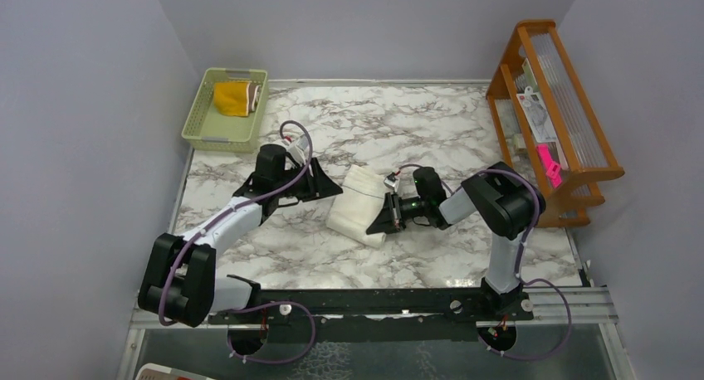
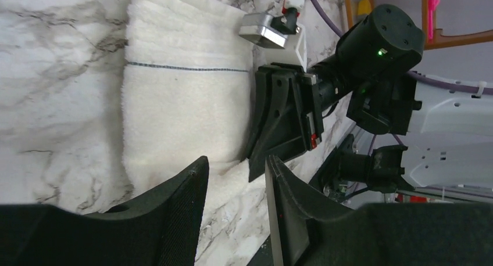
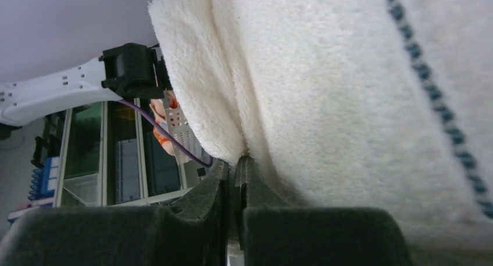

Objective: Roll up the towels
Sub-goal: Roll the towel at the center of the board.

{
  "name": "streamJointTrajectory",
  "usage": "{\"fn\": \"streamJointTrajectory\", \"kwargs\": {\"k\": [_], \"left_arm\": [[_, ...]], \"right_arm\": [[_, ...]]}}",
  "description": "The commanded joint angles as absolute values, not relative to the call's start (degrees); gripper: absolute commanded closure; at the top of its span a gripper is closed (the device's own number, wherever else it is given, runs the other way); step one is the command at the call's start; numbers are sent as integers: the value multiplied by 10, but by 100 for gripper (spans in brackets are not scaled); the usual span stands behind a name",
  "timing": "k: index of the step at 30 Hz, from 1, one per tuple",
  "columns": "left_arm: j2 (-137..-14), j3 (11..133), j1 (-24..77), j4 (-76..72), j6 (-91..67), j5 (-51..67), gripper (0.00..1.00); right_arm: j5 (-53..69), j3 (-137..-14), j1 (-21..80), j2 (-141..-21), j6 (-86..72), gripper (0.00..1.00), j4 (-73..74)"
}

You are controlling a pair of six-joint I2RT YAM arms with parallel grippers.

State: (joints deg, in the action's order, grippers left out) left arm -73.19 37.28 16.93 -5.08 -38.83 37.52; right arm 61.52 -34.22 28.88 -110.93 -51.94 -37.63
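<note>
The cream-white towel (image 1: 359, 199) lies folded in the middle of the marble table, with a thin dark stitched line across it (image 2: 186, 68). My right gripper (image 1: 375, 225) is at its near right edge, shut on a fold of the towel's edge (image 3: 235, 161). The towel (image 3: 349, 86) fills the upper right of the right wrist view. My left gripper (image 1: 334, 192) is at the towel's left side, open and empty (image 2: 235, 182), its tips well above the table by the middle of that side. The right gripper also shows in the left wrist view (image 2: 279, 123). The brown and mustard-yellow towel (image 1: 235, 98) lies bunched in the basket.
The light-green plastic basket (image 1: 217, 129) stands at the table's back left corner. A wooden rack (image 1: 573, 177) with small items stands along the right edge. A black rail (image 1: 374, 299) runs along the near edge between the arm bases.
</note>
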Motion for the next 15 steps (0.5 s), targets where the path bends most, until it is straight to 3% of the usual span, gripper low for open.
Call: {"fn": "streamJointTrajectory", "kwargs": {"k": [1,15], "left_arm": [[-745,351,208,-131,-442,394,58],[-759,279,232,-172,-470,433,59]], "right_arm": [[562,-344,281,-1131,-547,99,-352],[483,-391,275,-1150,-516,99,-193]]}}
